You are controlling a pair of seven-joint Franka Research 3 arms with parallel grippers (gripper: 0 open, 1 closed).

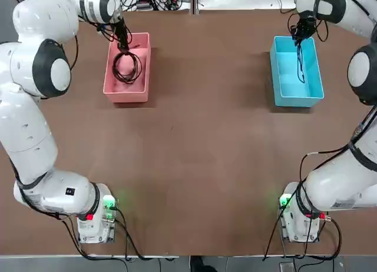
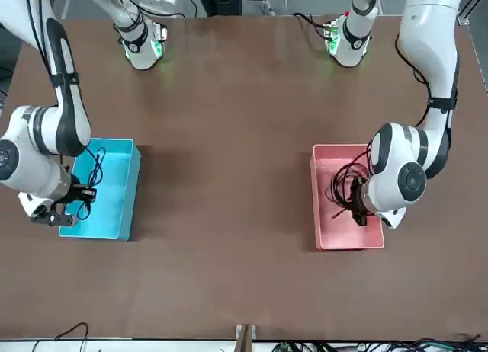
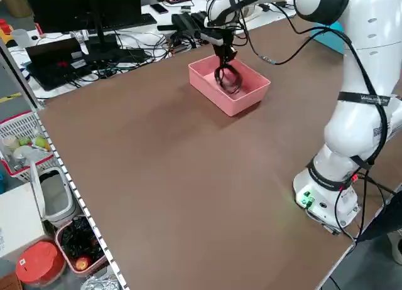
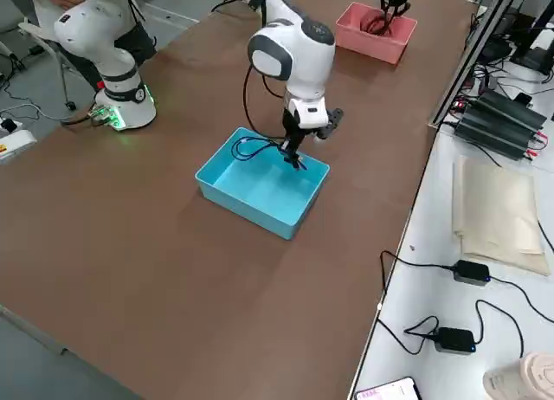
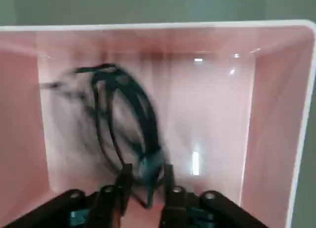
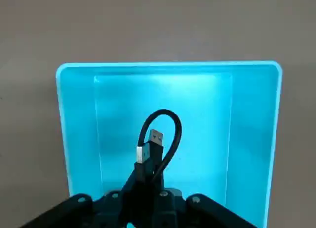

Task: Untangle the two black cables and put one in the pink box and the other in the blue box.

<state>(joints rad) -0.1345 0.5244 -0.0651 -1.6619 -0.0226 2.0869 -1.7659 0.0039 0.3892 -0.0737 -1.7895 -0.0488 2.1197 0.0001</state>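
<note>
I am finding myself in a place that is looking like a robotics lab. My left arm (image 1: 29,130) and my right arm (image 1: 347,178) are standing at one brown table (image 1: 194,166), with green lights glowing on their bases. Beyond it, a white desk (image 4: 433,244) is carrying two power adapters (image 4: 472,273), and a monitor (image 3: 53,10) is standing among many wires (image 3: 125,61).

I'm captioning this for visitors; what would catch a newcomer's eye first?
Probably the two bright bins on the brown table: the pink box under the left hand, the blue box under the right. A coiled black cable hangs at the left hand.
</note>
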